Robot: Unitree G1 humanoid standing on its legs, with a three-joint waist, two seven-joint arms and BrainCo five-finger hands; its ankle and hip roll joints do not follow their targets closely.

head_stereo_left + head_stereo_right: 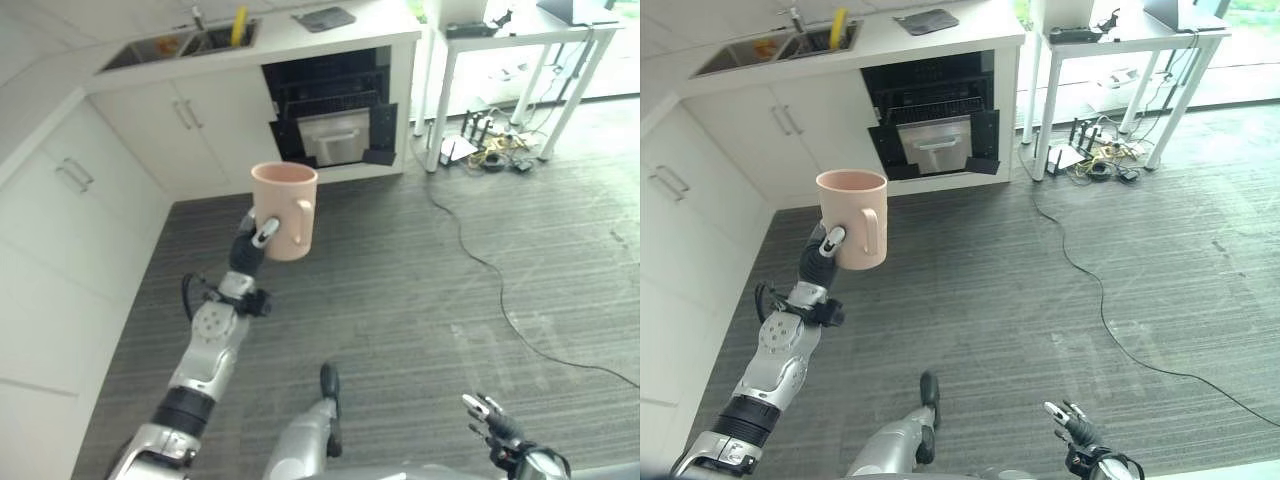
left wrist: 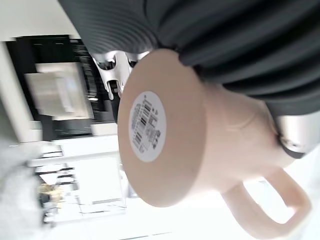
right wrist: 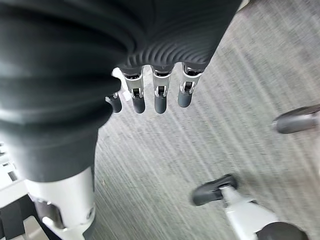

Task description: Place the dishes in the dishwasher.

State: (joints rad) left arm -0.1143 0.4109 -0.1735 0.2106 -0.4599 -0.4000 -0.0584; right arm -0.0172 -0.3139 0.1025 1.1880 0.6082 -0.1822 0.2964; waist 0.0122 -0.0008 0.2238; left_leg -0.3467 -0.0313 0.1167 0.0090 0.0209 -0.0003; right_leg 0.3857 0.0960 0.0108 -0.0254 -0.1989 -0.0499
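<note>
1. The left hand (image 1: 255, 240) is clasping the pink mug (image 1: 286, 210), fingers curled round its body on the side away from the handle, holding it upright in the air over the grey floor (image 1: 400, 290), well short of the cabinets.
2. The dishwasher (image 1: 335, 110) is standing open under the right end of the white counter (image 1: 300, 40), its rack sitting inside; that is where the mug is heading, so the step in hand is the carry.
3. To do it well, I judge the hand should be keeping the mug level and lowering it rim-down into a rack with the handle clear of the frame.
4. The right hand (image 1: 495, 425) is hanging low at the right, fingers relaxed and holding nothing.
</note>
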